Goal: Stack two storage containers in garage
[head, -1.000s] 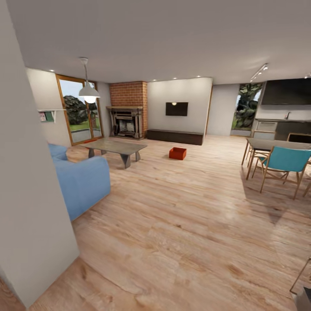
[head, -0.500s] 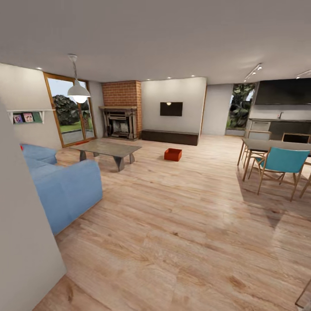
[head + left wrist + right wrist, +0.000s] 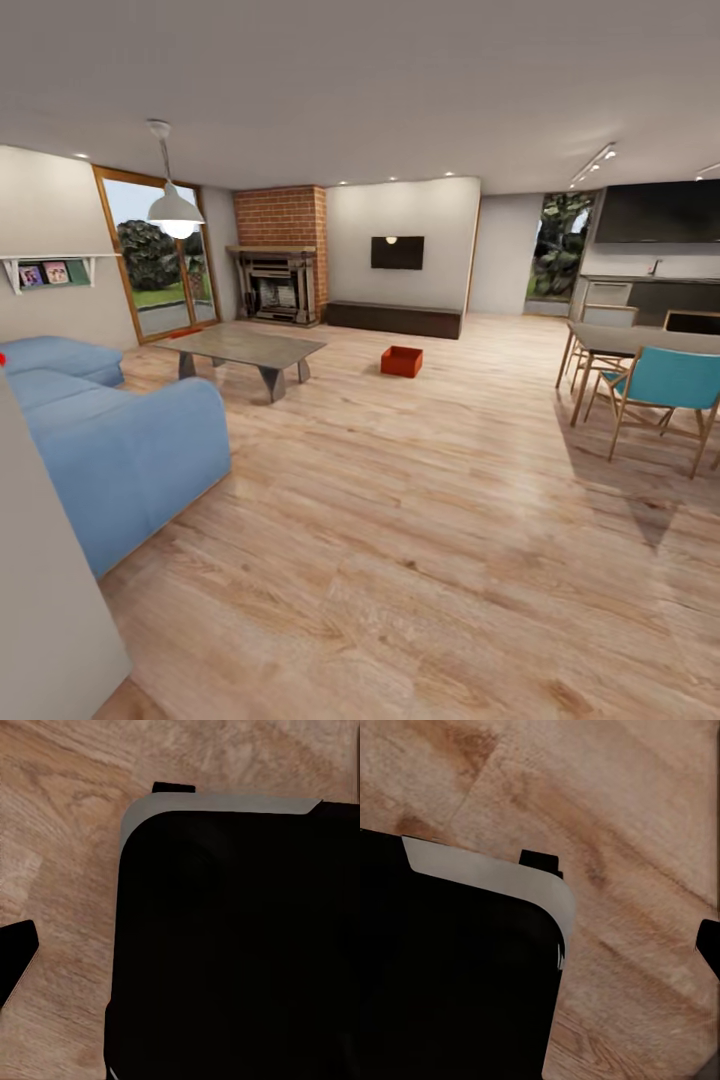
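Head view bright, even: daylight thru glass door, ceiling spots, lit pendant lamp. Soft shadows under dining chairs right of it. Straight lines bow twd edges. Both wrist views dim, soft, w/ black unlit bulk over wood floor

One orange-red open-topped storage container sits upright on the living room's light wood planks, far off

You won't find any readable text, label, brand or number here. The small framed pictures on the wall shelf at the far left are too blurred to make out, and the wall-mounted television on the far wall is dark.
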{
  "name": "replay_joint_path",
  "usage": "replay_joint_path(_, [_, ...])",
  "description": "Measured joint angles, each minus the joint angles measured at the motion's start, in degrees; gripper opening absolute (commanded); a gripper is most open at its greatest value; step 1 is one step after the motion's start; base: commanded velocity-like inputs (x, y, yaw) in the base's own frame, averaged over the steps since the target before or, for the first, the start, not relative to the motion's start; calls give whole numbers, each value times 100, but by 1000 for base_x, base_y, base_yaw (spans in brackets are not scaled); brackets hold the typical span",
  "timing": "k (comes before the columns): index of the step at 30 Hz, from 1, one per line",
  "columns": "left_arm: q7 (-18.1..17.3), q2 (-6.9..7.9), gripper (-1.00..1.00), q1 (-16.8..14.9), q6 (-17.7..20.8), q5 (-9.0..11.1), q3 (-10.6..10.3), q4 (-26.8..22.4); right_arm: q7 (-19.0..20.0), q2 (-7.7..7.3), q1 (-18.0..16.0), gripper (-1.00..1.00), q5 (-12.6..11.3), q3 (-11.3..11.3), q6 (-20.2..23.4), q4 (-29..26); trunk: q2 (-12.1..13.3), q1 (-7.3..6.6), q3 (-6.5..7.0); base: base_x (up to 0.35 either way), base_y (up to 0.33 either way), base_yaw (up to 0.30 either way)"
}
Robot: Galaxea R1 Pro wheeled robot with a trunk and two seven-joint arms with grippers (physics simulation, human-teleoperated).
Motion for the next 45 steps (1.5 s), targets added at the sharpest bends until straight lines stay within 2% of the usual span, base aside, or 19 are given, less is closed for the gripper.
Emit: replay_joint_path(45, [0, 0, 100, 0, 0, 0, 0, 0, 0, 0, 1, 100, 0, 0, 0, 0, 0, 0, 0, 322, 0, 0])
